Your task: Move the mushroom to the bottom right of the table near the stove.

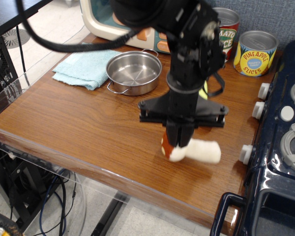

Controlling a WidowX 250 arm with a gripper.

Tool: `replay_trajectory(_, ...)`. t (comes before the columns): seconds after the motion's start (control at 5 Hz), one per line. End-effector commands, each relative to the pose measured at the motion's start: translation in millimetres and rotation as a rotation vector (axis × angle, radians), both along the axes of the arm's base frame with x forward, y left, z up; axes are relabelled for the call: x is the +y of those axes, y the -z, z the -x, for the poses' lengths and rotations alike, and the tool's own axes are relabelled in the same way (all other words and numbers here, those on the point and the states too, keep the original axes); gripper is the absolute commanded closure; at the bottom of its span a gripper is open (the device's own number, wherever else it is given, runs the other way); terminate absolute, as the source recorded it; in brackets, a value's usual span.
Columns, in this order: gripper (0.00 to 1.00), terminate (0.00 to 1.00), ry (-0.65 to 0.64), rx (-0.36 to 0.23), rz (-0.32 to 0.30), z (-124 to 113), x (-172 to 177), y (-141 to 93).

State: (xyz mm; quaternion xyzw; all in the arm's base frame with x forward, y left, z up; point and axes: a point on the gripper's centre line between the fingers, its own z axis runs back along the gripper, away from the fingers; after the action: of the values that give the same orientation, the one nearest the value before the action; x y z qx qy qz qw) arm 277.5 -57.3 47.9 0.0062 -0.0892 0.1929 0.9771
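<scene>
We see the gripper (178,146) pinching the mushroom (192,150) low over the table (88,128), the stove (278,157) at 3 o'clock, and the pot (133,72), towel (83,65) and cans (255,52) at 12 o'clock.

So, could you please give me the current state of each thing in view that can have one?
hand: shut on the mushroom, near the stove side of the table
mushroom: held, lying sideways, stem toward the stove
pot: upright, empty
towel: lying flat
pineapple can: upright, closed
tomato sauce can: upright, partly hidden
stove: nothing on its burners
</scene>
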Motion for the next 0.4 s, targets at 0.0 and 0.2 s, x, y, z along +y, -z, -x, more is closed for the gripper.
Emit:
replay_trajectory(0.0,0.00,0.00,-0.011,0.023,0.058,6.9,9.5,-2.3)
replay_trajectory(0.2,0.00,0.00,-0.016,0.019,0.068,6.4,10.8,-4.5)
